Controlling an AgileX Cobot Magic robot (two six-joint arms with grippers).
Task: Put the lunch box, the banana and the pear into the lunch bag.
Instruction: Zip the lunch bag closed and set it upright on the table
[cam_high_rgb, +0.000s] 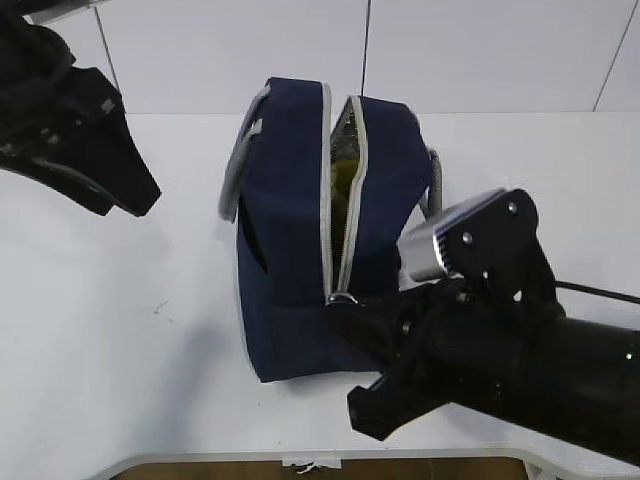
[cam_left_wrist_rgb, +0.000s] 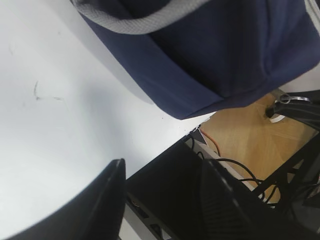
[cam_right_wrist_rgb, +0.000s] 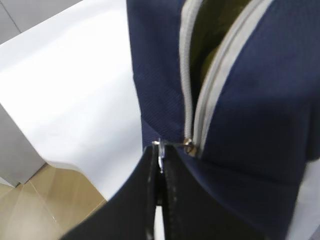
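White table (cam_high_rgb: 120, 360) under a pale wall. At left, the left gripper (cam_left_wrist_rgb: 160, 200) hangs with fingers apart, holding nothing. In the middle, the lunch bag (cam_high_rgb: 290, 300) lies with its zipper (cam_high_rgb: 345, 210) partly open, something yellow-green inside. At right, the right gripper (cam_right_wrist_rgb: 159, 165) pinches the ring pull (cam_right_wrist_rgb: 159, 150). Judged step: zipping; pull steadily along the track, bracing the bag. All three views show that pinch; both wrist views show the floor (cam_left_wrist_rgb: 250, 135).
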